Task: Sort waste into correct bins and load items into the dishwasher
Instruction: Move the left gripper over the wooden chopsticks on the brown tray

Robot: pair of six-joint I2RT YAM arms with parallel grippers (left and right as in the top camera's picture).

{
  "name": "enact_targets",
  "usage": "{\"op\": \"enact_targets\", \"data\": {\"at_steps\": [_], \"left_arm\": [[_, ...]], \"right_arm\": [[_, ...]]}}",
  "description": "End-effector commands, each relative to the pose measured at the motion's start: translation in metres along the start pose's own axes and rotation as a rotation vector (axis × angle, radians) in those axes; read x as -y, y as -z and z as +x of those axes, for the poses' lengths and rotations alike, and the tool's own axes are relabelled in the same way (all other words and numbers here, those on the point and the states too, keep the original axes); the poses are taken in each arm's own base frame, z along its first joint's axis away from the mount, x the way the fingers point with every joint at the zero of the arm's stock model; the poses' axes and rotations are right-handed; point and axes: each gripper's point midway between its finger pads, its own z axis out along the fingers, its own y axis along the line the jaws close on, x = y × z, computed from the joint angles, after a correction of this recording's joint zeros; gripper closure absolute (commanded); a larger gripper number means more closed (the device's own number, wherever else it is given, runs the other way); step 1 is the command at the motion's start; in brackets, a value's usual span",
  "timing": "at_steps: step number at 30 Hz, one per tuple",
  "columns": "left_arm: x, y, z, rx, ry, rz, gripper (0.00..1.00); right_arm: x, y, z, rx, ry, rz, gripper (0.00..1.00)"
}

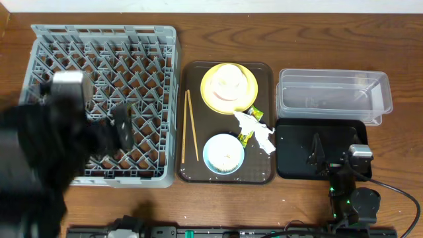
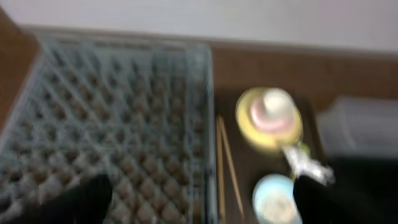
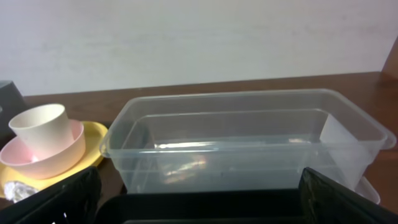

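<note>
The grey dishwasher rack [image 1: 99,39] fills the left, and my left gripper [image 1: 121,127] hovers open over it, holding nothing. The blurred left wrist view shows the rack [image 2: 112,118], chopsticks [image 2: 227,163], yellow plate [image 2: 250,127], light-blue bowl [image 2: 277,200] and napkin [image 2: 309,165]. On the brown tray [image 1: 264,73] lie the chopsticks [image 1: 191,125], the yellow plate [image 1: 210,96] carrying a cup [image 1: 228,79], the light-blue bowl [image 1: 223,153] with rice, a white napkin [image 1: 259,129] and a wrapper [image 1: 246,137]. My right gripper [image 1: 327,157] stands open over the black tray [image 1: 297,142], facing the clear tub [image 3: 249,143].
The clear tub [image 1: 334,96] sits behind the black tray at the right. In the right wrist view a cream cup [image 3: 40,124] stands in a pink bowl [image 3: 59,155] on the yellow plate [image 3: 96,134]. A cable [image 1: 396,192] runs from the right arm's base.
</note>
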Motion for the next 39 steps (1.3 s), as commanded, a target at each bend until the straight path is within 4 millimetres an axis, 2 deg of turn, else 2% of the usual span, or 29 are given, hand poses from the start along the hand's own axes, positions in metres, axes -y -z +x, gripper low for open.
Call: {"op": "enact_targets", "data": {"at_steps": [1, 5, 7, 9, 10, 13, 14, 18, 23, 27, 30, 35, 39], "left_arm": [[0.030, -0.015, -0.021, -0.106, -0.016, 0.155, 0.06], [0.075, -0.031, -0.024, -0.218, 0.060, 0.418, 0.06], [0.086, -0.037, -0.021, -0.268, 0.081, 0.492, 0.06], [0.085, -0.049, -0.018, -0.308, 0.092, 0.485, 0.07], [0.084, -0.055, -0.013, -0.343, 0.102, 0.478, 0.12], [0.080, -0.071, 0.006, -0.459, 0.136, 0.452, 0.43], [0.076, -0.077, 0.016, -0.506, 0.147, 0.424, 0.46], [0.061, -0.101, 0.052, -0.666, 0.175, 0.310, 0.47], [0.048, -0.137, 0.104, -0.809, 0.225, 0.129, 0.54], [0.048, -0.169, 0.147, -0.864, 0.204, 0.023, 0.60], [0.058, -0.191, 0.166, -0.846, 0.155, 0.026, 0.60], [0.083, -0.234, 0.186, -0.738, 0.077, 0.092, 0.62], [0.082, -0.254, 0.191, -0.659, 0.037, 0.061, 0.63]], "right_arm": [[-0.001, 0.000, 0.001, -0.001, -0.007, -0.004, 0.01], [-0.001, 0.000, 0.001, -0.001, -0.007, -0.004, 0.01], [-0.001, 0.000, 0.001, -0.001, -0.007, -0.004, 0.01], [-0.001, 0.000, 0.001, -0.001, -0.007, -0.004, 0.01], [-0.001, 0.000, 0.001, -0.001, -0.007, -0.004, 0.01], [-0.001, 0.000, 0.001, -0.001, -0.007, -0.004, 0.01], [-0.001, 0.000, 0.001, -0.001, -0.007, -0.004, 0.01], [-0.001, 0.000, 0.001, -0.001, -0.007, -0.004, 0.01], [-0.001, 0.000, 0.001, -0.001, -0.007, -0.004, 0.01], [-0.001, 0.000, 0.001, -0.001, -0.007, -0.004, 0.01], [-0.001, 0.000, 0.001, -0.001, -0.007, -0.004, 0.01], [-0.001, 0.000, 0.001, -0.001, -0.007, -0.004, 0.01], [-0.001, 0.000, 0.001, -0.001, -0.007, -0.004, 0.01]]}}
